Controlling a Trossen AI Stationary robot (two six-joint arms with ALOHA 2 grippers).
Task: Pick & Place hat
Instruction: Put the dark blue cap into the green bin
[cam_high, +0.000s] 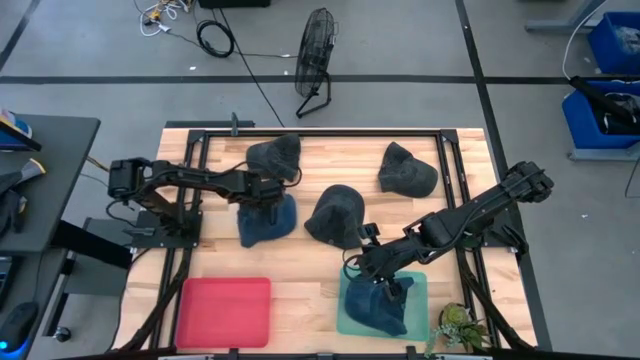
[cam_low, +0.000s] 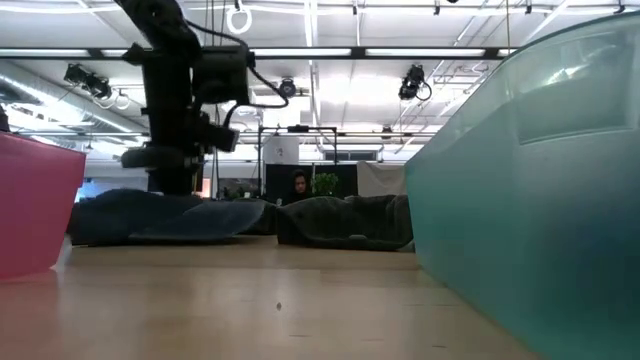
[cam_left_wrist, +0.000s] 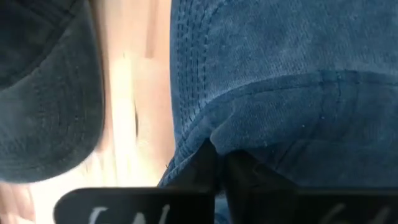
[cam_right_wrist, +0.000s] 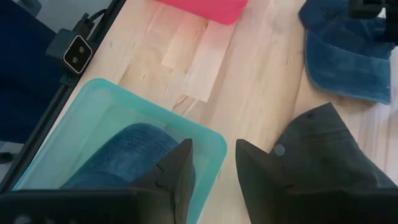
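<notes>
A blue hat (cam_high: 264, 222) lies flat on the wooden table left of centre, also seen in the low view (cam_low: 165, 216). My left gripper (cam_high: 270, 197) is above its far part, shut on its cloth (cam_left_wrist: 219, 163). A second blue hat (cam_high: 378, 308) lies in the teal tray (cam_high: 417, 290) at the near right. My right gripper (cam_high: 386, 268) hovers open over that tray's far edge; in its wrist view (cam_right_wrist: 214, 167) the fingers stand over the tray rim (cam_right_wrist: 205, 134), touching nothing. The red tray (cam_high: 225, 311) sits at the near left. My left gripper pinches the blue hat between its two fingers (cam_left_wrist: 202, 168) at a raised fold of cloth (cam_left_wrist: 214, 138) near a stitched seam. It comes from above, pointing down. The hat's brim (cam_low: 200, 222) still lies on the table.
Three dark hats lie on the table: one far left of centre (cam_high: 276, 155), one in the middle (cam_high: 336, 215), one far right of centre (cam_high: 408, 170). A small plant (cam_high: 461, 326) stands at the near right corner. Bare wood lies between the two trays (cam_high: 305, 300).
</notes>
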